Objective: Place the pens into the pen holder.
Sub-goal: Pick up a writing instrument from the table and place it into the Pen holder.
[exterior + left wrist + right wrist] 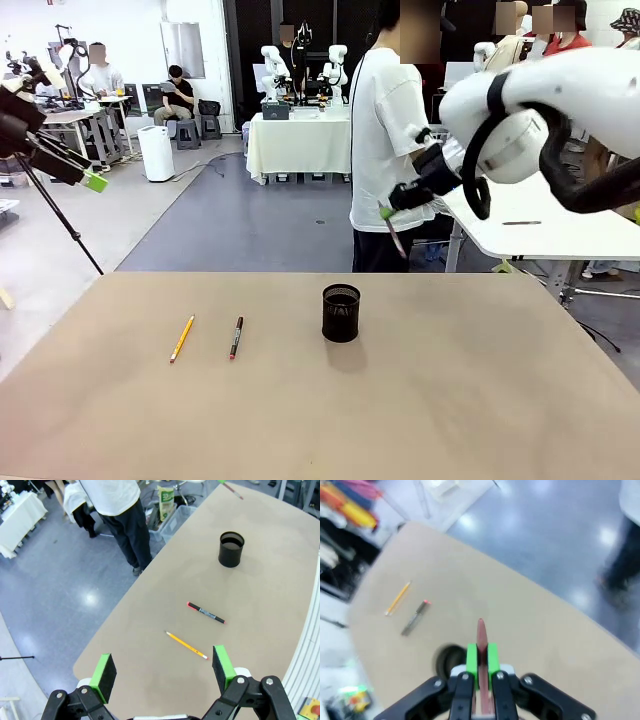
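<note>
The black mesh pen holder (341, 312) stands upright near the middle of the tan table. Left of it lie a dark pen with red ends (236, 337) and a yellow pencil (181, 338), apart from each other. My right gripper (388, 210) hangs high above the table's far edge, right of the holder, shut on a reddish pen (397, 239) that points down. In the right wrist view that pen (481, 632) sticks out between the shut green pads (471, 661), with the holder (445, 661) partly hidden beside them. My left gripper (164, 667) is open and held high over the table's left side, above the pencil (186, 645).
A person in a white shirt (385, 150) stands just beyond the table's far edge. A white table (560, 232) stands behind my right arm. A storage bin (176, 520) sits on the floor off the far side.
</note>
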`<state>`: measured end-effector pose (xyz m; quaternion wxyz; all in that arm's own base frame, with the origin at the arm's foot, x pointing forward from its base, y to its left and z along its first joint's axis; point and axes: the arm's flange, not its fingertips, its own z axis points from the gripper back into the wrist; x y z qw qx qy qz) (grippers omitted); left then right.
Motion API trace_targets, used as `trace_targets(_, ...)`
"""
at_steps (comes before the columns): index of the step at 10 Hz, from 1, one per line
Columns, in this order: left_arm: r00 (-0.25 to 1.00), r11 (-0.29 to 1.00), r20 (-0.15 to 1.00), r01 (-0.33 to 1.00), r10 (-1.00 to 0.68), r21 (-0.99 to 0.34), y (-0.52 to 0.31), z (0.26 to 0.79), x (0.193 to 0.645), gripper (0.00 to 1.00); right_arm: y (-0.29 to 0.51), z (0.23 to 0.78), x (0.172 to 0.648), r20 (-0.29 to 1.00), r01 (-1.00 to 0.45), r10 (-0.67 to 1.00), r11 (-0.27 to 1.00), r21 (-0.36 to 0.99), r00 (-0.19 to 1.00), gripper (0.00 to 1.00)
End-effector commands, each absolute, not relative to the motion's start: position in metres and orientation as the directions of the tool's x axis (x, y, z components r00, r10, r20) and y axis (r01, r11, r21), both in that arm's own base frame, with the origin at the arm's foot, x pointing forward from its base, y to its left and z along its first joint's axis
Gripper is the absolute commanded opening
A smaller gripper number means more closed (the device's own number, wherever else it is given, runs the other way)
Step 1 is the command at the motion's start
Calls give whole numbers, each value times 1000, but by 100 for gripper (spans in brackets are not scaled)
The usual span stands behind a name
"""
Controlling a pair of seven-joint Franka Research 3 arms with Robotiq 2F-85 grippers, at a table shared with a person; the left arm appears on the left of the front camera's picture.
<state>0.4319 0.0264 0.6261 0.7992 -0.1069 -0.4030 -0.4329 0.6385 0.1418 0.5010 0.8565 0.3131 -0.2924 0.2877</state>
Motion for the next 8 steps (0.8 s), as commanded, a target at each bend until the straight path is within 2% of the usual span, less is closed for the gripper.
trace_targets(1, 289, 596, 745, 783, -602, 178, 27, 625, 432, 100, 125, 502, 626, 874, -908, 282, 262, 326, 395, 0)
trace_targets(2, 289, 596, 745, 783, -602, 178, 27, 625, 432, 100, 127, 506, 617, 925, -948, 245, 206, 243, 290, 0)
trace_targets(3, 289, 596, 745, 783, -602, 178, 27, 625, 432, 100, 127, 508, 612, 938, -961, 239, 183, 209, 249, 0)
trace_targets(4, 289, 596, 745, 783, -602, 178, 27, 625, 432, 100, 127, 507, 610, 919, -949, 285, 238, 208, 273, 0)
trace_targets(5, 289, 596, 745, 783, -602, 178, 27, 625, 432, 100, 147, 530, 628, 907, -917, 275, 331, 221, 318, 0)
trace_targets(7, 289, 596, 745, 783, -602, 178, 27, 625, 432, 100, 147, 530, 628, 907, -917, 275, 331, 221, 318, 0)
trace_targets(8, 289, 596, 745, 783, -602, 178, 27, 625, 432, 100, 137, 522, 625, 922, -939, 272, 281, 198, 276, 0)
